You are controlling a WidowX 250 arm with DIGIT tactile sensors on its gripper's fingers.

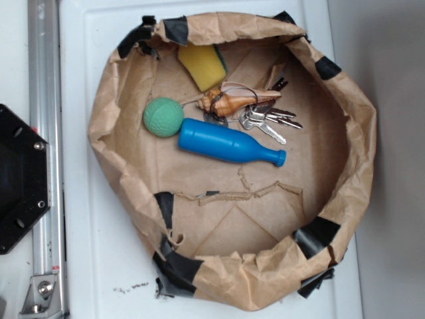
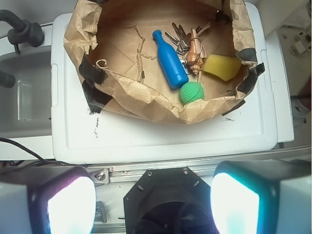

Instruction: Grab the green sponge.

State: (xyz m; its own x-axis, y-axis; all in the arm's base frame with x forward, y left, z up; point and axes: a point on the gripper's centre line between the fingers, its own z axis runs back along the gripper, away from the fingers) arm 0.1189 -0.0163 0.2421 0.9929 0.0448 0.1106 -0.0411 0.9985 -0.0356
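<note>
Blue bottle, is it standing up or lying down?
Lying down. The bottle rests on its side on the paper floor, neck toward the keys.

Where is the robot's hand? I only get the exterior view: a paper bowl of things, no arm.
Observer: The wrist view shows the gripper outside the paper bowl, above the black base.
Operator: Is it holding anything?
Observer: No. Its jaws stand wide apart with nothing between them; one glowing finger shows on each side of that view.
Operator: Can it see the sponge from there?
Observer: Yes. The sponge lies at the bowl's right in that view, past the green ball, and only its yellow face shows there.
</note>
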